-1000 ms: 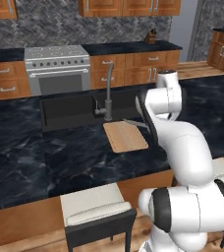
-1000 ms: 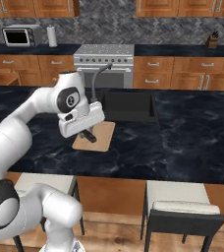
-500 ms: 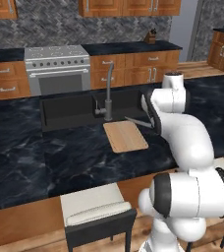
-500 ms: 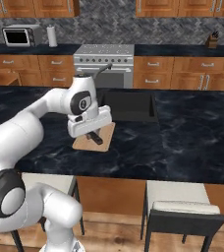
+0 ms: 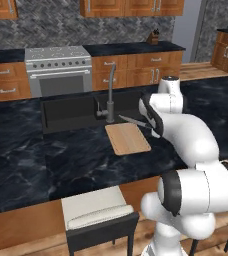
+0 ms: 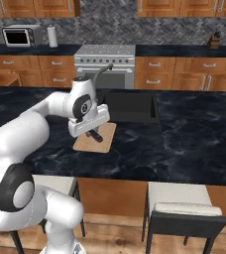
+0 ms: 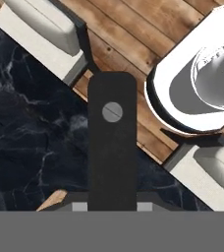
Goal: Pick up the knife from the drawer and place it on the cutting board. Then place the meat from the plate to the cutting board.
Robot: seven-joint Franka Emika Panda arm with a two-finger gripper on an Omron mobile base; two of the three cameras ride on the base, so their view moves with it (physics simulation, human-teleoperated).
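Dark-handled knife [image 5: 136, 121], grey blade | claw [image 5: 153, 131] pinching handle | over tan cutting board [image 5: 127, 138]

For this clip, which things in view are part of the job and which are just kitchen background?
Part of the job:
- knife, held in the shut gripper, blade reaching over the board's far corner
- cutting board, lying on the dark counter

Just background:
- sink and tap
- stove
- microwave
- stools
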